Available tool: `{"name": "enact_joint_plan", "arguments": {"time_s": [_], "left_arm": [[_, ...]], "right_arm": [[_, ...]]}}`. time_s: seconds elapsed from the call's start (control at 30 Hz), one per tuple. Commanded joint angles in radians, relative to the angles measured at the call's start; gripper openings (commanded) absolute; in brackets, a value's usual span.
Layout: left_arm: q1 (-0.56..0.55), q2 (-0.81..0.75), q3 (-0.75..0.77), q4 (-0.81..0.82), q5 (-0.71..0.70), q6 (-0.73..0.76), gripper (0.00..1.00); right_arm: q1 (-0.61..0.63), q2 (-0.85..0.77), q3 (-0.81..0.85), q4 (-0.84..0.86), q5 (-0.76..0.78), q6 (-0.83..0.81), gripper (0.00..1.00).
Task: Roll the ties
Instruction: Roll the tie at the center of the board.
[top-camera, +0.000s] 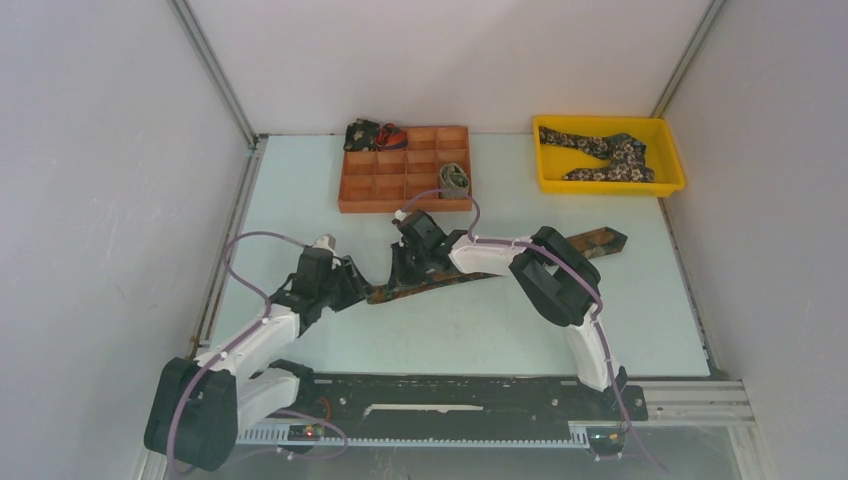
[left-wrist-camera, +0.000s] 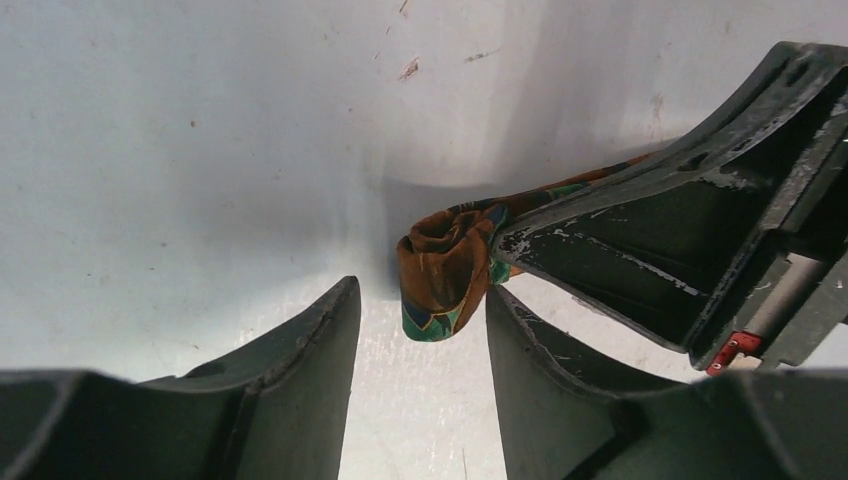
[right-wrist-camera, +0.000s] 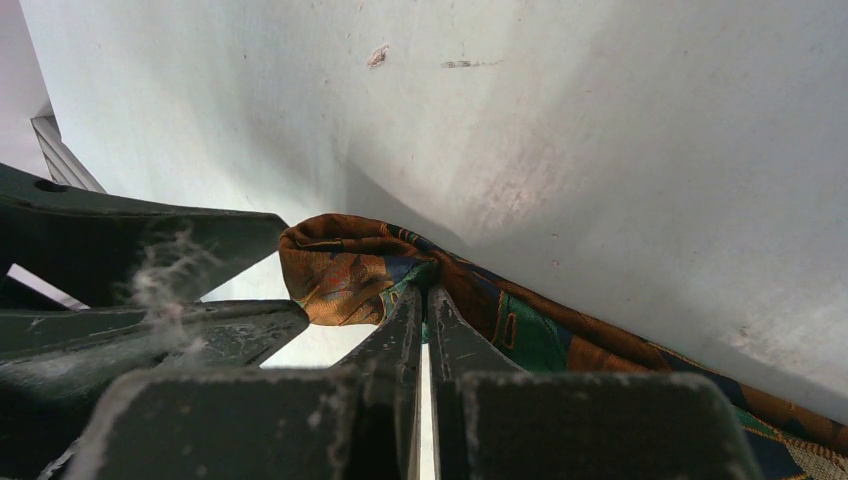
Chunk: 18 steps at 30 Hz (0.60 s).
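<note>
A rust, green and blue patterned tie (top-camera: 598, 243) lies slantwise across the table, its left end curled into a small loose roll (left-wrist-camera: 440, 268). My right gripper (top-camera: 402, 272) is shut, its tips (right-wrist-camera: 425, 298) pinching the fabric just behind that roll (right-wrist-camera: 335, 268). My left gripper (left-wrist-camera: 422, 295) stands open at the roll's left, and the roll sits just ahead of its fingertips, near the right finger (left-wrist-camera: 540, 370). In the top view the rolled end shows between the two grippers. Rolled ties (top-camera: 455, 180) sit in the orange organizer (top-camera: 372, 203).
The orange compartment organizer stands at the back centre, with a dark tie bundle (top-camera: 365, 133) at its far left corner. A yellow bin (top-camera: 548, 180) at the back right holds a dark floral tie (top-camera: 610, 155). Walls enclose the table on three sides.
</note>
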Motion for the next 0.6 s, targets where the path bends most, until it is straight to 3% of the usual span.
{"name": "enact_joint_plan", "arguments": {"time_s": [0.0,0.57], "left_arm": [[0.016,0.025,-0.018,0.074,0.05,-0.005,0.54],[0.043,0.132,-0.058,0.229,0.141,-0.036,0.44]], "right_arm": [[-0.002,0.038,-0.024,-0.028,0.041,-0.019,0.0],[-0.003,0.043,-0.025,-0.029,0.038,-0.017,0.0]]}}
